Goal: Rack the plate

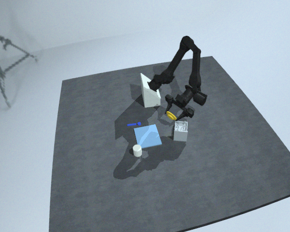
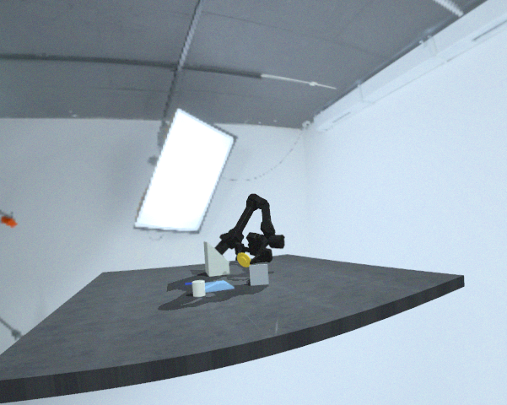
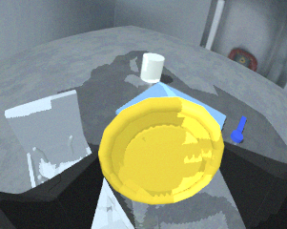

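The yellow plate [image 1: 171,115] [image 2: 243,260] [image 3: 157,159] is held in the air by opposite sides of its rim, tilted steeply. My gripper [image 1: 171,116] [image 2: 244,260] [image 3: 161,153] is shut on it, one finger at each side. The small grey dish rack [image 1: 180,135] [image 2: 258,275] [image 3: 49,125] stands on the table, with its rails showing at its open top in the top view. The plate is beside and above the rack, not in a slot. In the wrist view the rack is at the left, partly hidden by a finger.
A light blue square board [image 1: 147,136] [image 2: 219,286] [image 3: 161,91] lies left of the rack. A white cylinder [image 1: 137,150] [image 2: 198,288] [image 3: 152,68] stands by its corner. A blue spoon-like object [image 1: 133,123] [image 3: 238,134] lies behind the board. A pale wedge-shaped block [image 1: 151,98] [image 2: 215,263] stands by the arm's base.
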You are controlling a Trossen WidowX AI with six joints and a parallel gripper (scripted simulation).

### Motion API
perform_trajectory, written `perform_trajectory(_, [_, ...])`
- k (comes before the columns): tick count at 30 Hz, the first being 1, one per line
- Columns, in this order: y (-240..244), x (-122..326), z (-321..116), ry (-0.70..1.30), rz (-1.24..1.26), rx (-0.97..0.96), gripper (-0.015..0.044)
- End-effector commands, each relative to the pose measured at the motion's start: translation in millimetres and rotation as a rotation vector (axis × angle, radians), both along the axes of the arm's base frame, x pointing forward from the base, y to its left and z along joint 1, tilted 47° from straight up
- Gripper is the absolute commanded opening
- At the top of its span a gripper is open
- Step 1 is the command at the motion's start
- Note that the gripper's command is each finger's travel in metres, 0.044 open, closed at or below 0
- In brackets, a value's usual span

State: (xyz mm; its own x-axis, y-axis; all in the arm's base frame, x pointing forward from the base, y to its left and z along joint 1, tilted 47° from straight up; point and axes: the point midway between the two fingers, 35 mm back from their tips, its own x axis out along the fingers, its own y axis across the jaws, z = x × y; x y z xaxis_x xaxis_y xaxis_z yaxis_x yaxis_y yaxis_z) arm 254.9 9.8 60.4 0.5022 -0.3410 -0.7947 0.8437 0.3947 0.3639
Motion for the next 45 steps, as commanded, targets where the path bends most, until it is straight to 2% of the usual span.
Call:
perform_trajectory(1, [4.4, 1.3, 2.9, -0.069, 0.012, -0.046, 0.0000])
perform_trajectory(18, [28.1, -1.3, 20.6, -0.367, 0.071, -0.183, 0.0000])
perform_trajectory(34, [43.1, -22.5, 44.1, -0.672, 0.056, -0.225, 0.0000])
perform_trajectory(45, [43.6, -23.6, 44.8, -0.684, 0.054, -0.225, 0.0000])
